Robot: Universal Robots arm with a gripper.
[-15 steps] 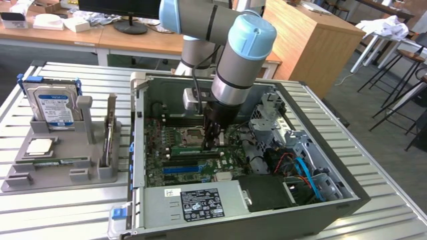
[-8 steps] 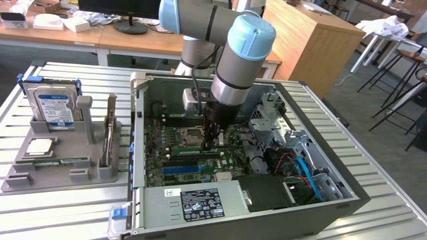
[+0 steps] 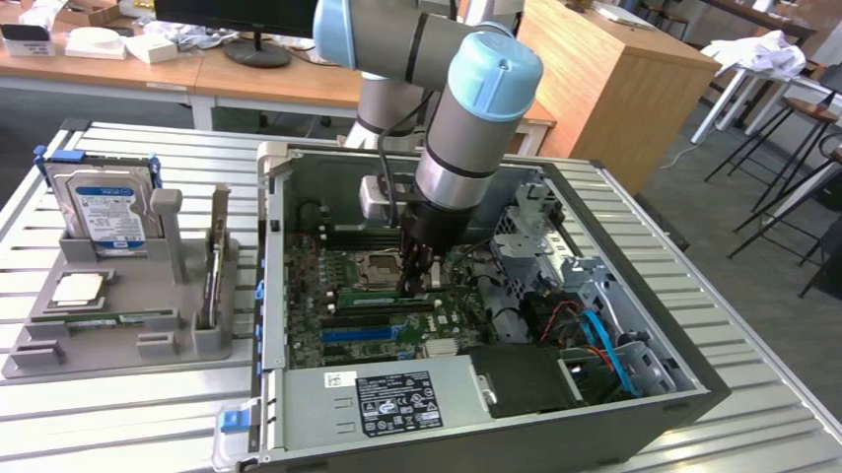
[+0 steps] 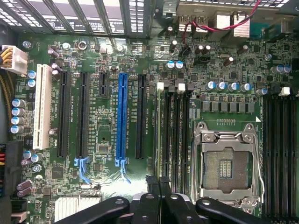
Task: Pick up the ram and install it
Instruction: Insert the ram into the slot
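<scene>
Inside the case [image 3: 658, 412], my hand [image 4: 159, 184] is pinched together above the memory slots [image 4: 180, 126]. Seating the ram [image 3: 375, 294] seems to need a straight push.

The thin green ram [image 4: 160, 135] stands on edge in a motherboard memory slot [image 4: 161, 87], pinched by the claw [image 4: 158, 181].

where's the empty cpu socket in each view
Exterior view: the square, silver-framed empty processor socket sits on the green motherboard, just to the exterior view's left of the black gripper.
Wrist view: it lies between two banks of black memory slots.
Shared landmark: the long blue expansion slot.
</scene>
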